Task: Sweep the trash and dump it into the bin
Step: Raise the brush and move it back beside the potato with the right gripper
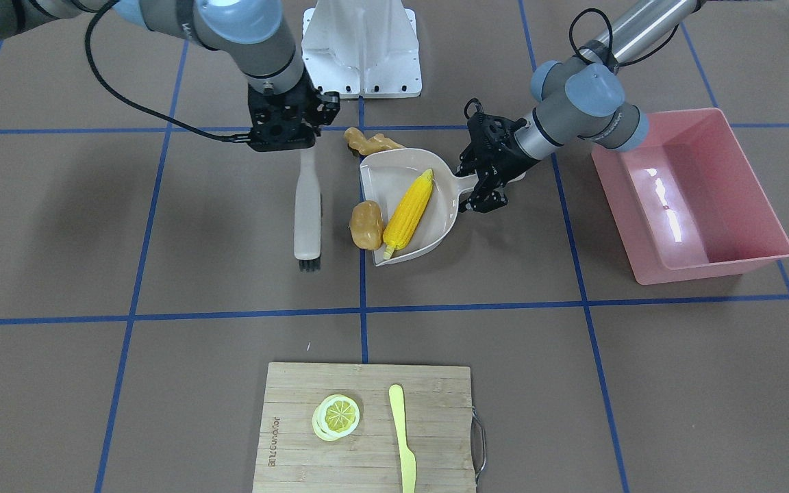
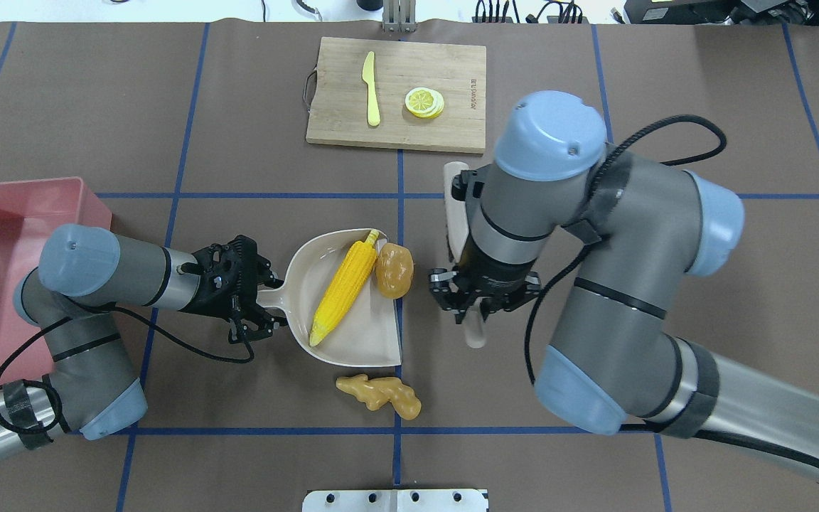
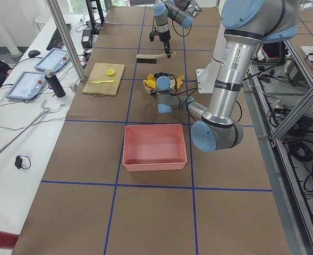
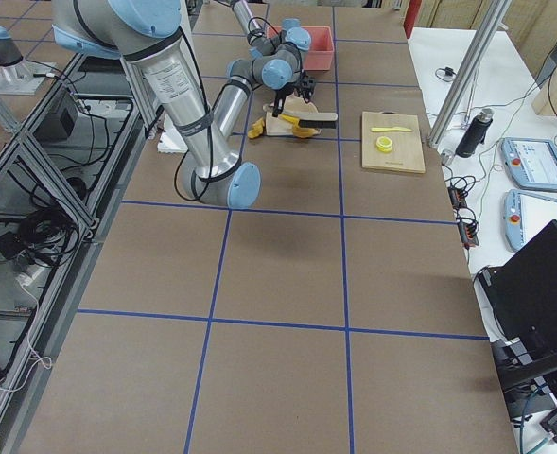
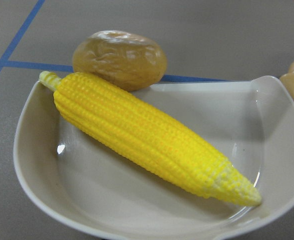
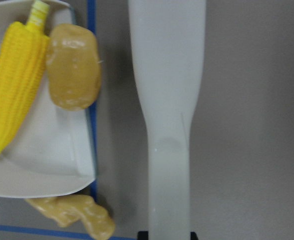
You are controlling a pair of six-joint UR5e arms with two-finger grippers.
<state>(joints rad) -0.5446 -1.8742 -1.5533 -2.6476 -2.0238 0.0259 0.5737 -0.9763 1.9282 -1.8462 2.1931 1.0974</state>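
The left jaws are closing on the handle of the dustpan (image 2: 363,328), which lies flat on the bench (image 2: 239,448). The right jaws are clamped on the handle end of the brush (image 1: 307,212), which is held above the bench just off the dustpan's open lip and roughly parallel to it, bristle end pointing away from the robot. The corn (image 2: 344,291) lies inside the dustpan, its long axis slanting across the floor. Its tapered tip points toward the handle corner and its stalk stub reaches the far end of the lip. The potato (image 2: 394,270) sits right at the lip, touching the corn near the stub, its long axis about parallel to the lip. I cannot tell whether it is fully on the dustpan. The ginger (image 2: 379,393) lies outside, just beside the dustpan's side wall nearest the robot, its length running along that wall. The bin (image 1: 713,268) stands well apart, beyond the dustpan's handle end. Sweeping looks to be about a third done. The next move probably calls for drawing the brush sideways toward the lip to push the potato in. After that the ginger must be brought round to the open side before any dumping.
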